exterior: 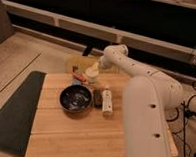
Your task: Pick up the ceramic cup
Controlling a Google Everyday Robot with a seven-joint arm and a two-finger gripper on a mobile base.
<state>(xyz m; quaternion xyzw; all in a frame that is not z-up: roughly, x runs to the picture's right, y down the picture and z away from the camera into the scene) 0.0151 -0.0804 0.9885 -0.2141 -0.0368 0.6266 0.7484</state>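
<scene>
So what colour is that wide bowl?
Dark, glossy bowl, camera view; the claw is at the ceramic cup.

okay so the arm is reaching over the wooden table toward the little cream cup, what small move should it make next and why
Probably ease the gripper a little lower around the small cream-white ceramic cup, then check the grasp. The gripper sits right at the cup's top on the far side of the wooden table, and the cup appears to rest there, not yet lifted. The wide dark glossy bowl and slim white bottle stand nearer the camera, clear of that path.

Claw (94, 69) fingers at the ceramic cup (92, 75), too blurred to read.
</scene>
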